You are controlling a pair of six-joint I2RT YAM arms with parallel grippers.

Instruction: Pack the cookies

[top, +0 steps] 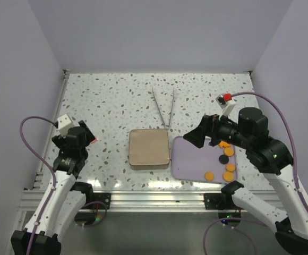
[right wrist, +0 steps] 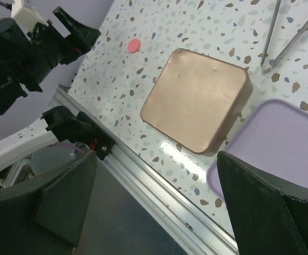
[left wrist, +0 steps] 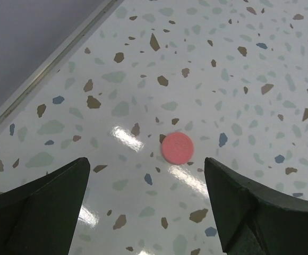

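A pink round cookie [left wrist: 177, 147] lies on the speckled table, just ahead of my open, empty left gripper [left wrist: 146, 172] and a little right of its centre line. It also shows in the right wrist view [right wrist: 134, 45] and as a small spot by the left gripper [top: 88, 134] in the top view. Several orange cookies [top: 229, 168] and a black disc [top: 223, 158] lie on the right part of a lavender tray [top: 191, 162]. My right gripper [top: 196, 135] hovers open and empty over the tray's far left corner [right wrist: 281, 143].
A closed tan square box [top: 149, 149] sits mid-table, left of the tray; it also shows in the right wrist view [right wrist: 196, 98]. Metal tongs [top: 164, 109] lie behind it. The table's metal front rail [right wrist: 159, 186] runs below the right gripper [right wrist: 156, 159].
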